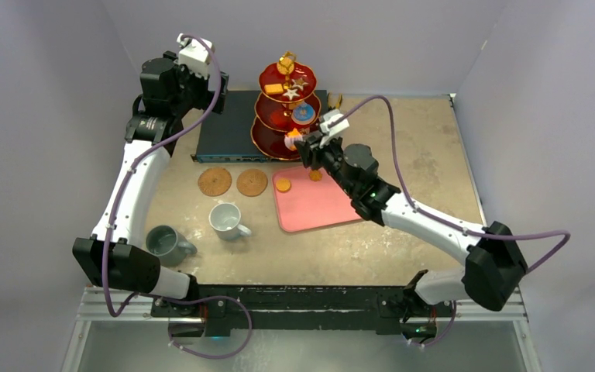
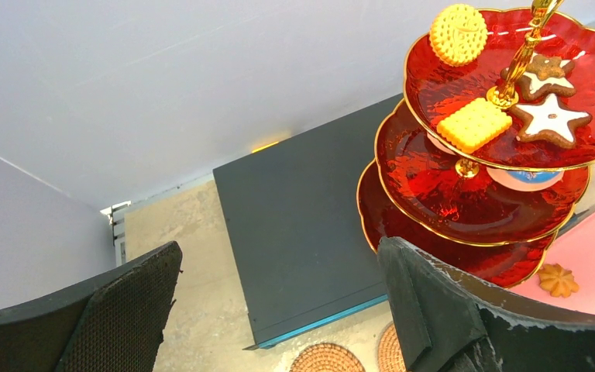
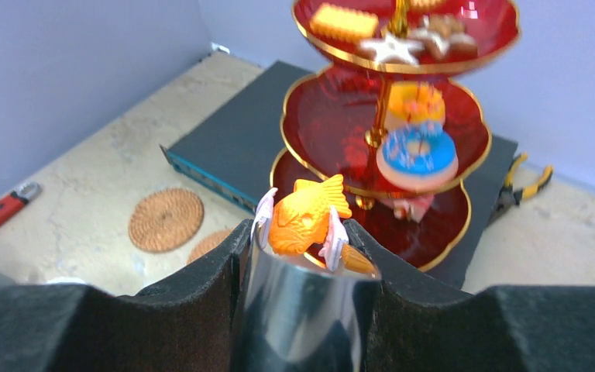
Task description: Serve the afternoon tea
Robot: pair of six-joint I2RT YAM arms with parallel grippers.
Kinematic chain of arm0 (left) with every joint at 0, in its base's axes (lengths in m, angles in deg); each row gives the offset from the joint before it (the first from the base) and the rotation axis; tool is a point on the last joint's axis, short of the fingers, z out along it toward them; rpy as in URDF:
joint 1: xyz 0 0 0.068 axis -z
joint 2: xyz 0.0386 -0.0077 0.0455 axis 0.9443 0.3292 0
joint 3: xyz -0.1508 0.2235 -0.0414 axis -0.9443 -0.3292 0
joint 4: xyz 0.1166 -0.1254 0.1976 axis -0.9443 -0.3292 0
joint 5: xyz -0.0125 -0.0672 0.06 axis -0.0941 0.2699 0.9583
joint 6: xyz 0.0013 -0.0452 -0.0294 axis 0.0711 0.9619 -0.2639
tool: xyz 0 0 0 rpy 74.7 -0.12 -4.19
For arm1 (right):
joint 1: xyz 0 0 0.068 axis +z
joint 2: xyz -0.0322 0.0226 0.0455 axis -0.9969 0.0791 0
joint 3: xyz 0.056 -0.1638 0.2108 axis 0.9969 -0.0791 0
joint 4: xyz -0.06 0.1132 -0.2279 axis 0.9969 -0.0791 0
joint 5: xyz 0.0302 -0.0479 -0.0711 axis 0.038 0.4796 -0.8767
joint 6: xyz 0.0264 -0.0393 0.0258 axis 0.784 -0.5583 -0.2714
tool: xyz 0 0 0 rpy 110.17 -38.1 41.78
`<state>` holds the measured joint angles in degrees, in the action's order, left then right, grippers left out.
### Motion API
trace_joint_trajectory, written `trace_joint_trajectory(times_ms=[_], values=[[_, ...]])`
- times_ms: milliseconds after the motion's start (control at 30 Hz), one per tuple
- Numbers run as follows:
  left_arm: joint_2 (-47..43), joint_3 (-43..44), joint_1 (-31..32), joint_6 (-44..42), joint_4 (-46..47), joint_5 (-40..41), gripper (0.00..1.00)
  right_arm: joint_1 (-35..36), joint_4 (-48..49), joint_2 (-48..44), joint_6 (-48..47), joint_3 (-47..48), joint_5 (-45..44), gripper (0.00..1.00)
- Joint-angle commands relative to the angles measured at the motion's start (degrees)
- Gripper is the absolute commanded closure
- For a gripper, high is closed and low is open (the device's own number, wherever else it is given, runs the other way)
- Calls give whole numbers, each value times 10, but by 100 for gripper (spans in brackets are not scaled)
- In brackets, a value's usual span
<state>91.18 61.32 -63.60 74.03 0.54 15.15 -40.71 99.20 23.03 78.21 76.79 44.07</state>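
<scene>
In the right wrist view the top edge cuts off the upper tier of the red three-tier stand (image 3: 333, 116). Its bottom tier is partly hidden behind the fish-shaped pastry (image 3: 304, 219) in the right tool (image 3: 300, 232). One cork coaster (image 3: 209, 244) is half hidden by a tool finger. A pale pastry (image 3: 407, 205) on the bottom tier is too blurred to identify. The left wrist view crops the pink tray (image 2: 589, 263) at its right edge.

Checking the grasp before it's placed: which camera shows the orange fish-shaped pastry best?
Right wrist view: the fish-shaped pastry sits centre frame, large, sharp, at the tip of the right gripper. The top view gives only an orange speck by the stand. The left wrist view has at most an unidentifiable orange sliver at its right edge.
</scene>
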Motion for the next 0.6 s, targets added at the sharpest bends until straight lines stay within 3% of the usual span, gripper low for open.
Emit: trace_joint_trajectory(times_ms=[0, 567], values=[[-20, -6, -4, 10, 19, -2, 1, 3, -3, 37, -29, 89, 25, 74], [-19, -15, -5, 11, 22, -5, 1, -20, 41, 167, -35, 194, 25, 72]])
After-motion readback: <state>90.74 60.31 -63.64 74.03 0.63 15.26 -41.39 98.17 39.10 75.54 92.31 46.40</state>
